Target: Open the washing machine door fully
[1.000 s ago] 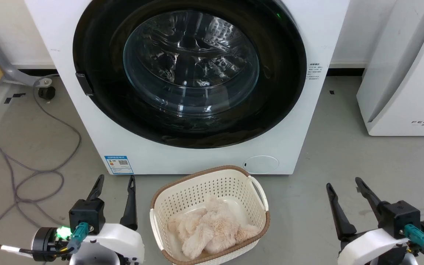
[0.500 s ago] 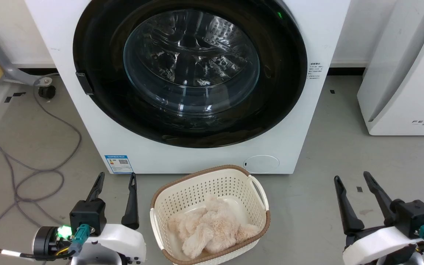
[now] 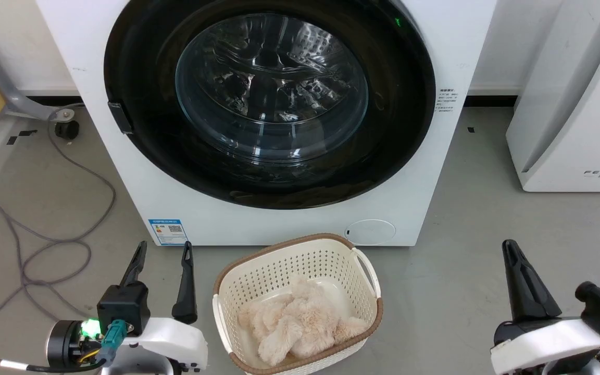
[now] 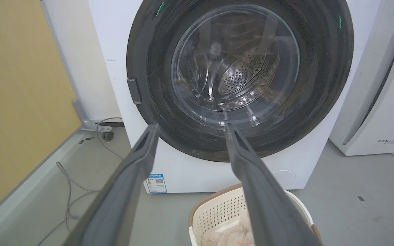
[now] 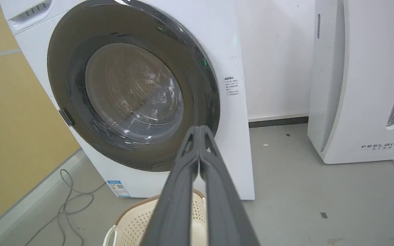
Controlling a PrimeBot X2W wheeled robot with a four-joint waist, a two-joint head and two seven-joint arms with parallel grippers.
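The white washing machine (image 3: 123, 172) stands in front of me, its round glossy-black door (image 3: 394, 135) lying flat against the front with the clear glass bowl at centre. A small black latch tab (image 3: 120, 117) sits on the door's left edge. My left gripper (image 3: 163, 249) is open at the lower left, well short of the machine, with nothing between its fingers. My right gripper (image 3: 512, 246) is shut at the lower right, empty, its fingertips pressed together in the right wrist view (image 5: 198, 128). The door (image 4: 323, 85) and the door (image 5: 63, 85) show shut in both wrist views.
A cream laundry basket (image 3: 367, 273) holding a fluffy beige cloth (image 3: 297, 323) sits on the floor before the machine, between my grippers. A grey cable (image 3: 60, 229) loops on the floor at left. A white FEELBIRD appliance (image 3: 576, 104) stands at right.
My right gripper has closed from open to shut and drifted to the right and slightly up. The left gripper and the door have stayed put.
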